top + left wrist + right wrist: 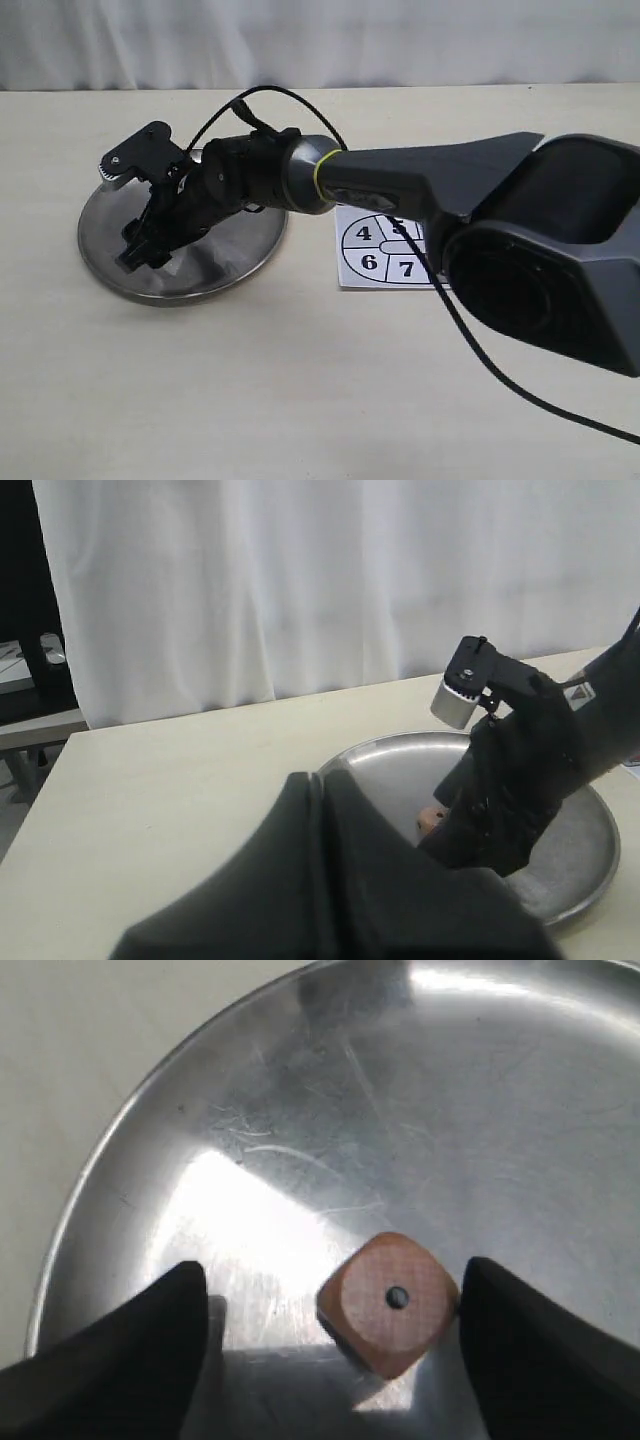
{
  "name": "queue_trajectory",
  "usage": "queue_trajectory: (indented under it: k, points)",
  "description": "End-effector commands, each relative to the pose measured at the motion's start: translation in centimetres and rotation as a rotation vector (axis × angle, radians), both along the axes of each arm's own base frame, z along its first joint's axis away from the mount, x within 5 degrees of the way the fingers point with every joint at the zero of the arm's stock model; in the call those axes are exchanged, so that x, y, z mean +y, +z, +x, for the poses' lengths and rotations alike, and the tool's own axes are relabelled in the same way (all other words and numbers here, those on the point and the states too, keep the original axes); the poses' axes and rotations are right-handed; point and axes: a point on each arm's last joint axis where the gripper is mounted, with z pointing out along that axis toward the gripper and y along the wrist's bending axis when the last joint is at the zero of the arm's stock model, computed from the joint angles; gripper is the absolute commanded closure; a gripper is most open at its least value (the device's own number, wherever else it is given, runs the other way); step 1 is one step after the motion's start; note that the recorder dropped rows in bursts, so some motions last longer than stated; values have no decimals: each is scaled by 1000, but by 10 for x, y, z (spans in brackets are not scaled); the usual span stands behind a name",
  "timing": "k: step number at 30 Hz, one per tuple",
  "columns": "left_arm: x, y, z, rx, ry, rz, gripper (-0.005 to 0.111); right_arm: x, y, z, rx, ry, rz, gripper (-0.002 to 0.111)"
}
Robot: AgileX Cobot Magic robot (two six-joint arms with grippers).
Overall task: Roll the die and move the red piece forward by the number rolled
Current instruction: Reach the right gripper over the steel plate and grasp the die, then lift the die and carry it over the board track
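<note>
The die (392,1300), a tan cube with one dark pip facing the camera, lies in the round metal plate (300,1110). My right gripper (332,1295) is open around it; the die sits close against one finger (530,1350) and well apart from the other. From outside, the right gripper (140,252) reaches across into the plate (230,262), and its fingers hide the die. The left wrist view shows the die (430,820) beside that arm. My left gripper (322,785) is shut on nothing, raised above the table, away from the plate. The red piece is hidden.
A white game board (372,250) with numbered fields 4, 6 and 7 showing lies right of the plate, partly covered by the right arm (420,180). A black cable (520,395) trails over the table. White curtain behind.
</note>
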Motion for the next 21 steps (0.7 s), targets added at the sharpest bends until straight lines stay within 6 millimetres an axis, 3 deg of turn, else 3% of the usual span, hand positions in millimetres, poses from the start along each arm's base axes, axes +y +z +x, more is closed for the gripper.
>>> queue_trajectory:
  k: [1, 2, 3, 4, 9, 11, 15, 18, 21]
  points:
    - [-1, 0, 0, -8, -10, -3, 107, 0, -5, 5, -23, 28, -42, 70]
    - [-1, 0, 0, -8, -10, -3, 107, -1, -6, 4, -13, 31, -49, 77]
    - [-1, 0, 0, -8, -10, -3, 107, -1, -1, 2, 27, 52, -79, 95]
    - [-1, 0, 0, -8, -10, -3, 107, -2, 6, 0, 37, 67, -97, 103]
    - [-1, 0, 0, -8, -10, -3, 107, -22, 95, -7, -8, 129, -226, 104]
    - [-1, 0, 0, -8, -10, -3, 107, -43, 133, -5, -49, 78, -239, 104]
    - [-1, 0, 0, -8, -10, -3, 107, -96, 186, 8, -52, -70, -207, 104]
    - [-1, 0, 0, -8, -10, -3, 107, -138, 196, 22, 1, -192, -181, 104]
    - [-1, 0, 0, -8, -10, -3, 107, -177, 178, 36, 79, -284, -163, 104]
